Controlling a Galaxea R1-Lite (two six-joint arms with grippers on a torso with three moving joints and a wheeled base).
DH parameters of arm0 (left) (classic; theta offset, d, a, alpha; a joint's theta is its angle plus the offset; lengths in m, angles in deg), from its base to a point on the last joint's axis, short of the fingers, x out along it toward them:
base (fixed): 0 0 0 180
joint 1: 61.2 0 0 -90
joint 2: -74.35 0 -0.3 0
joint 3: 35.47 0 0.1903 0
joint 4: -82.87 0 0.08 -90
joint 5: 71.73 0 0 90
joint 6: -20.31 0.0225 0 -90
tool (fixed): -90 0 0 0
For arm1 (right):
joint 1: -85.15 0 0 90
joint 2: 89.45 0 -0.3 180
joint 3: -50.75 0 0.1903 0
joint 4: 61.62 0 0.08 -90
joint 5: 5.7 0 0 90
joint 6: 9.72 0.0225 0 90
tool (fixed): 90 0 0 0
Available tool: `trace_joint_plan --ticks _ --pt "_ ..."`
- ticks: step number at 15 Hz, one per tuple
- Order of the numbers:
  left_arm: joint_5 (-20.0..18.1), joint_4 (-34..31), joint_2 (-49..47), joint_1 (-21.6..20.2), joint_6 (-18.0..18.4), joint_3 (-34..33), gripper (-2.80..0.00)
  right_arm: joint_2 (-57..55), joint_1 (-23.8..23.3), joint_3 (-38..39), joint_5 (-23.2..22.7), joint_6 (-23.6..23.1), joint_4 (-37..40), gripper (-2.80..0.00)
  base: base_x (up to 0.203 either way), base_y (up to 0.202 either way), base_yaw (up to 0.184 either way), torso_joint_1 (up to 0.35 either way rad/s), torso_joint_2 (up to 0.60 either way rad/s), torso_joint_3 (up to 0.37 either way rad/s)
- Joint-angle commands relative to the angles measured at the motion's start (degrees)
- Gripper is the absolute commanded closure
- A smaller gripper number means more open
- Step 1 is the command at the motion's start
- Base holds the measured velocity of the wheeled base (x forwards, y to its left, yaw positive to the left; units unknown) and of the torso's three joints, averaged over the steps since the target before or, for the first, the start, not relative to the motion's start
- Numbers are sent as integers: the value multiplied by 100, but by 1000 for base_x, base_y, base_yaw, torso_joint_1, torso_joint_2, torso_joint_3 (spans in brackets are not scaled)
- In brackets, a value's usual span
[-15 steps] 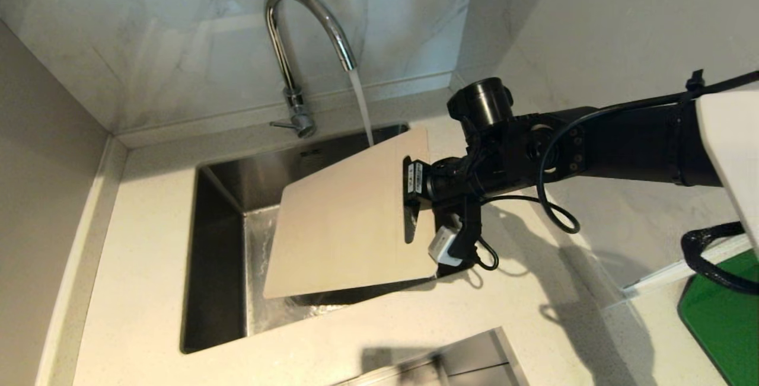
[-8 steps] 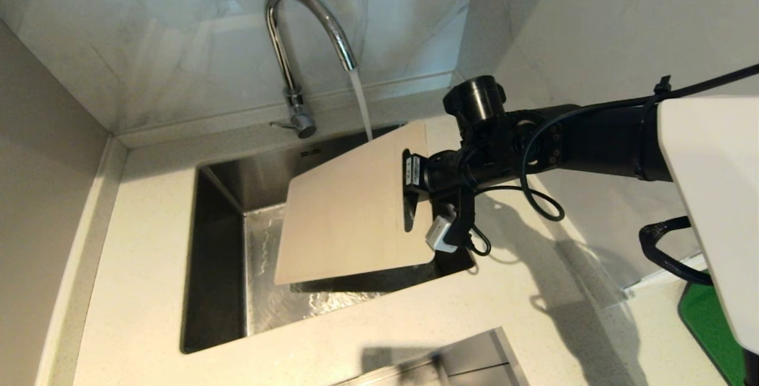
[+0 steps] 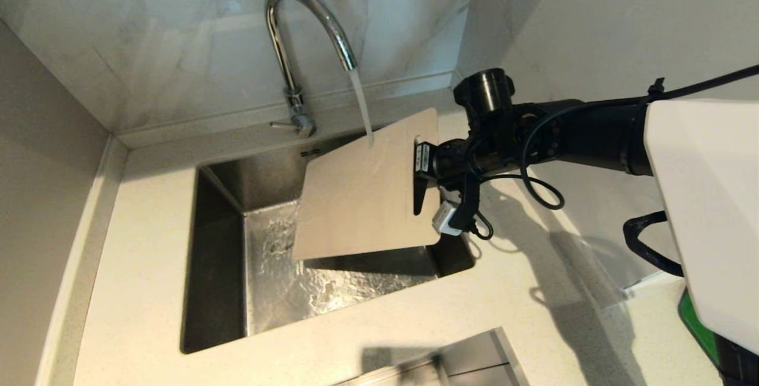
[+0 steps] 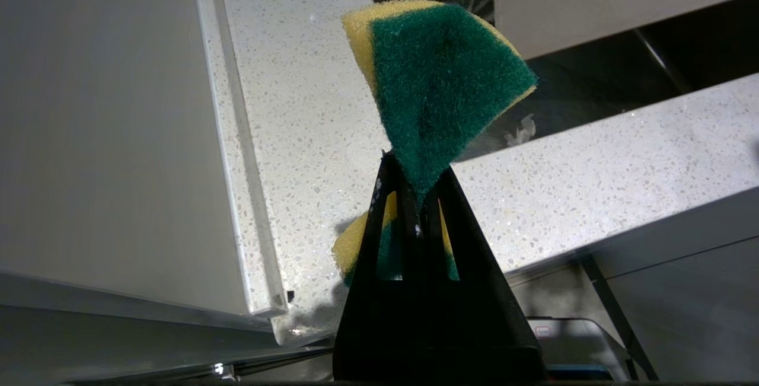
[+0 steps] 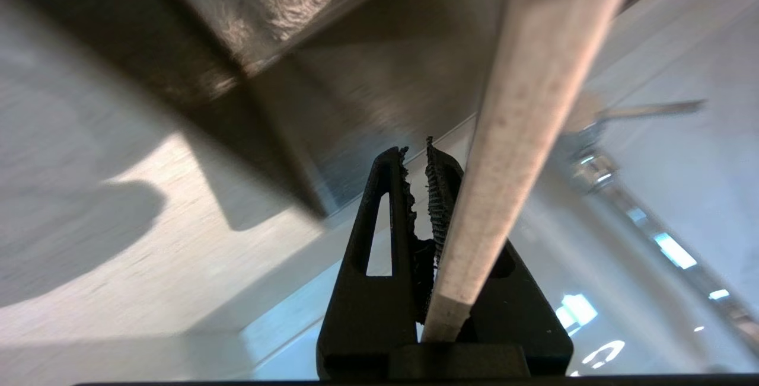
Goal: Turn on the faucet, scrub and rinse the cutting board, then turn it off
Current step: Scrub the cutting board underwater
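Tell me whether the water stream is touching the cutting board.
Touching. In the head view the stream from the faucet lands on the cutting board near its upper edge.

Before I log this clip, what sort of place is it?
Most likely a home kitchen, at the sink. A chrome gooseneck faucet runs water into a steel sink set in a pale speckled countertop with marble-look walls, and the right gripper holds a cutting board under the stream.

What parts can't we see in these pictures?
- Head view: the cutting board hides the sink floor under it.
- Head view: the left gripper is out of frame.
- Left wrist view: its jaws hide part of the sponge.
- Right wrist view: the faucet is blurred.
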Motion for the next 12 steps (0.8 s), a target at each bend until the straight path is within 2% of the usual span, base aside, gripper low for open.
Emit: trace_joint_plan --ticks 1,12 --pt "0 1 4 -1 -4 -18 0 10 -160 -15 -8 -92 -4 0 0 0 0 0 0 0" --pt "0 1 -5 -1 -4 -18 0 76 -293 -22 -34 -90 -167 0 0 0 0 0 0 0"
